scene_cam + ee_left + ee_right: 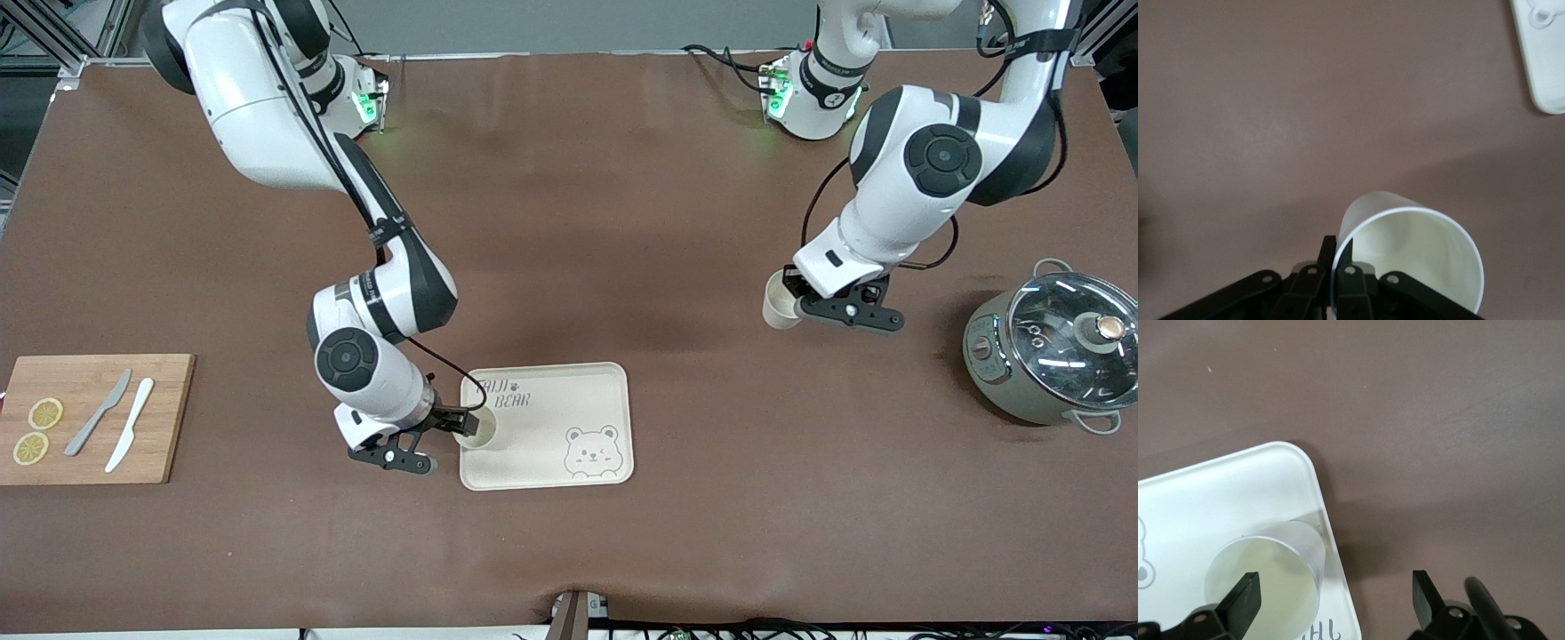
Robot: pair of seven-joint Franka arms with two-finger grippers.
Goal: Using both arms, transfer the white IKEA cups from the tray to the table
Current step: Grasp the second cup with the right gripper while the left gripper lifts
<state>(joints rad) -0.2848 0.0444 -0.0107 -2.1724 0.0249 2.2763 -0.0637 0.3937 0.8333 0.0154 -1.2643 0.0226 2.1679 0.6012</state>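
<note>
Roughly halfway. Surface [569, 222] brown, matte. Tray [569, 391] cream, bear print, one plain white cup [477, 428] on its corner toward right arm's end. Right tool [455, 420] wide, above its rim, not closed. Left tool [794, 300] clamped on second cup [780, 305], held over bare surface, off tray.

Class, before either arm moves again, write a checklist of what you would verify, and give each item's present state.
1. Left pincer shut on a cup's rim: ok.
2. That cup clear of the tray, over the table: ok.
3. That cup resting on the table: cannot tell.
4. Right pincer open: ok.
5. One finger inside the second cup, one outside its wall: not yet.
6. Second cup off the tray: not ok.
</note>
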